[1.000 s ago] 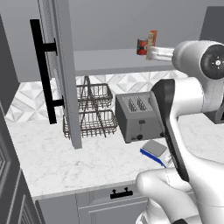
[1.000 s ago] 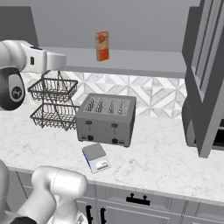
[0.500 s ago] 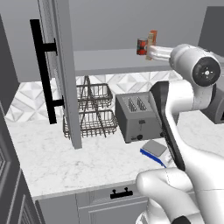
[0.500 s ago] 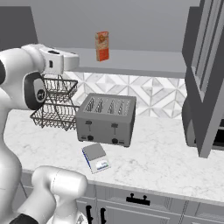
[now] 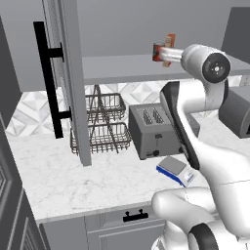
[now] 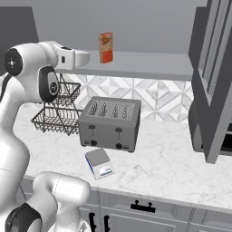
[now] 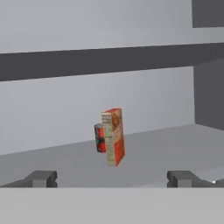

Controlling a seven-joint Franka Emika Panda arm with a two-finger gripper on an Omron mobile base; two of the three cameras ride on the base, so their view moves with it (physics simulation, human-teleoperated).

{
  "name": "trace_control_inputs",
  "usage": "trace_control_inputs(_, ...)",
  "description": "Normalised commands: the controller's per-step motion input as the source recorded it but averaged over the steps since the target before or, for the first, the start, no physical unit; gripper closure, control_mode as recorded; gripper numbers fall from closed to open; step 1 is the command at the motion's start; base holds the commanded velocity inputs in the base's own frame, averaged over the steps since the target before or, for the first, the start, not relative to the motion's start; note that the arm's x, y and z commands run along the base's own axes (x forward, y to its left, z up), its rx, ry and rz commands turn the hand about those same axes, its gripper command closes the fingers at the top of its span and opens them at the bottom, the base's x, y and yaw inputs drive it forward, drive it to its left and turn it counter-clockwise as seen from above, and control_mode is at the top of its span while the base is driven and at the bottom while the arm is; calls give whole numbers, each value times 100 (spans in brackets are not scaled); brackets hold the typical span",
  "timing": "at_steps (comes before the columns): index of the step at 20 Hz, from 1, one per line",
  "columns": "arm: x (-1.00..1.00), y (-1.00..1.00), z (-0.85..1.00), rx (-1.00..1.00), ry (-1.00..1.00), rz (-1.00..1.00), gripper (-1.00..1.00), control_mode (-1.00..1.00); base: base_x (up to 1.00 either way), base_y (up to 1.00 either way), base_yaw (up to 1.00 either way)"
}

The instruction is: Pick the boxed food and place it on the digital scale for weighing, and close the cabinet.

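With the gripper (image 7: pixel 112 178) wide open, the box (image 7: pixel 113 137) at frame centre could topple, perhaps knocking the can (image 7: pixel 100 138) behind it.

No legible txt, labels or nos.

Simulated kitchen: white marble counter (image 6: pixel 167 165) across the middle, grey drawers (image 6: pixel 145 213) with small black handles at 6 o'clock beneath it, plain grey wall at 12 o'clock. Behind the counter, a backsplash (image 6: pixel 158 97) of pale diamond-patterned tiles; against it a grey four-slot toaster (image 6: pixel 109 123), and at 9 o'clock from that a two-tier black wire basket (image 6: pixel 56 111). Dark bulky appliance (image 6: pixel 199 129) at 3 o'clock in the right base view, mostly hidden; even, soft lighting with faint shadows.
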Motion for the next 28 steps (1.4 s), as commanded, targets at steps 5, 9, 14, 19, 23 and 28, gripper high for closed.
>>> trace_control_inputs(5, 40, -10, 0, 0, 0, 0, -100, -100, 0, 0, 0)
trace_control_inputs(9, 49, -4, 0, 0, 1, 0, -100, -100, 0, 0, 0)
trace_control_inputs(14, 52, -2, 0, 0, 0, 0, -100, -100, 0, 0, 0)
trace_control_inputs(19, 63, -1, 0, 0, 1, 0, -100, -100, 0, 0, 0)
trace_control_inputs(23, 52, -17, 0, 0, 7, 0, -100, -100, 0, 0, 0)
trace_control_inputs(28, 47, -6, 0, 0, 10, -3, -100, -100, 0, 0, 0)
